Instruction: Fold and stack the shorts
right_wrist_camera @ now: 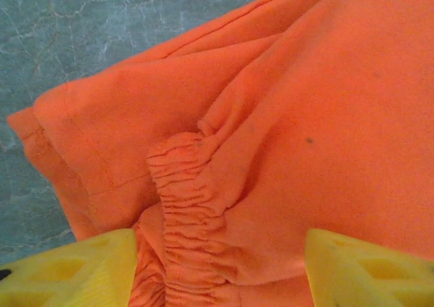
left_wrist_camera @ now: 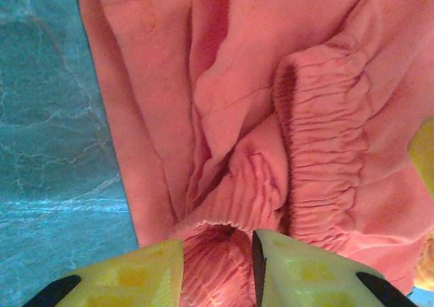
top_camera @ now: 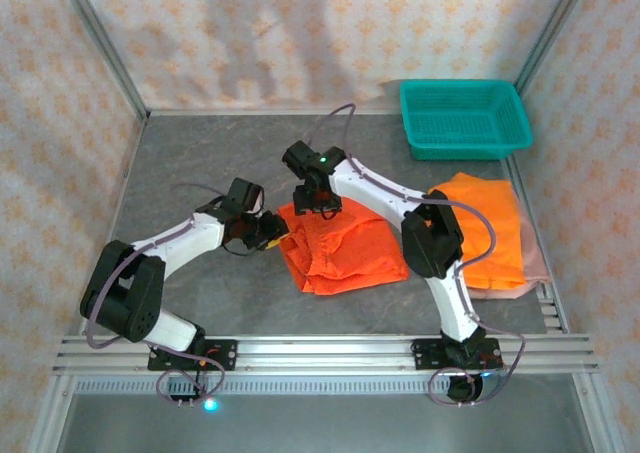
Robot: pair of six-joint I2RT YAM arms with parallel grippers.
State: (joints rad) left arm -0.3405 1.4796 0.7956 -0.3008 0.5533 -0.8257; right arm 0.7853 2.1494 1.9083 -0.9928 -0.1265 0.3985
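A crumpled pair of bright orange shorts (top_camera: 340,248) lies mid-table. My left gripper (top_camera: 272,231) is at its left edge. In the left wrist view the yellow fingers (left_wrist_camera: 298,270) are closing on a bunched piece of the elastic waistband (left_wrist_camera: 224,266). My right gripper (top_camera: 318,205) hangs over the shorts' far edge. Its jaws are part open in the right wrist view (right_wrist_camera: 220,253), straddling the gathered waistband (right_wrist_camera: 193,205) without pinching it. At the right lies a folded orange pair (top_camera: 490,228) on top of a pink-mauve pair (top_camera: 535,263).
A teal plastic basket (top_camera: 465,118) stands at the back right corner. Bare grey tabletop (top_camera: 200,163) spreads to the left and behind the shorts. A metal rail (top_camera: 320,353) runs along the near edge, and patterned walls close in the sides.
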